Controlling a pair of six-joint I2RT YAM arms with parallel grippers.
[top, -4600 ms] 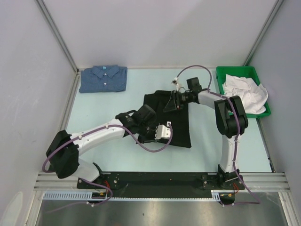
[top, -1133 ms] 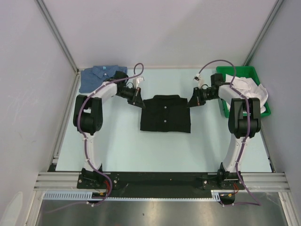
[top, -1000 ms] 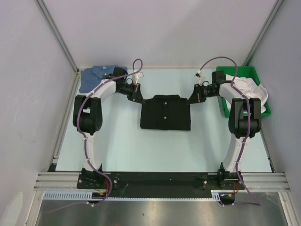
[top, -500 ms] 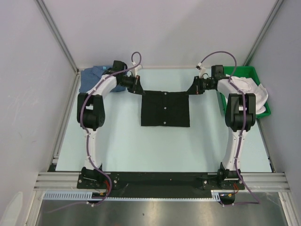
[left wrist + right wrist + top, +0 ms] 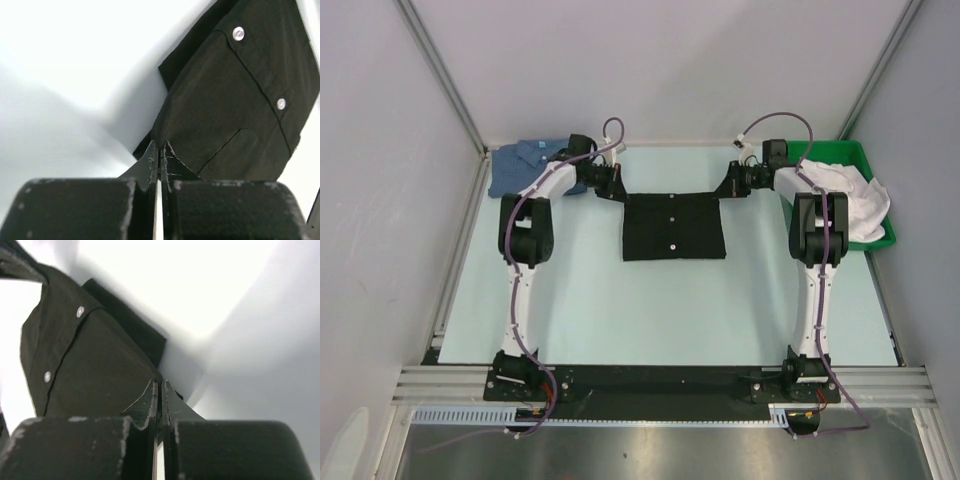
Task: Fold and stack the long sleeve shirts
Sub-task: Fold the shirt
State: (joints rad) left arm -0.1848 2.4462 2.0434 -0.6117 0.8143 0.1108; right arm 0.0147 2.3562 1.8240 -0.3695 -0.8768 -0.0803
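Observation:
The black long sleeve shirt (image 5: 674, 228) is folded into a rectangle and stretched between my two grippers at mid-table, its pale buttons facing up. My left gripper (image 5: 618, 193) is shut on its far left corner, and my right gripper (image 5: 725, 190) is shut on its far right corner. In the left wrist view the cloth (image 5: 240, 100) runs away from the pinched fingertips of the left gripper (image 5: 159, 147). The right wrist view shows the same cloth (image 5: 90, 360) at the right gripper (image 5: 160, 385). The blue shirt (image 5: 520, 165) lies folded at the back left, partly behind my left arm.
A green bin (image 5: 800, 152) holding crumpled white cloth (image 5: 855, 195) stands at the back right, close to my right arm. Grey walls close in the table on the left, back and right.
Both grippers have drawn back toward the far wall with the black shirt's top edge in them. The shirt has slid farther back and hangs taut between them.

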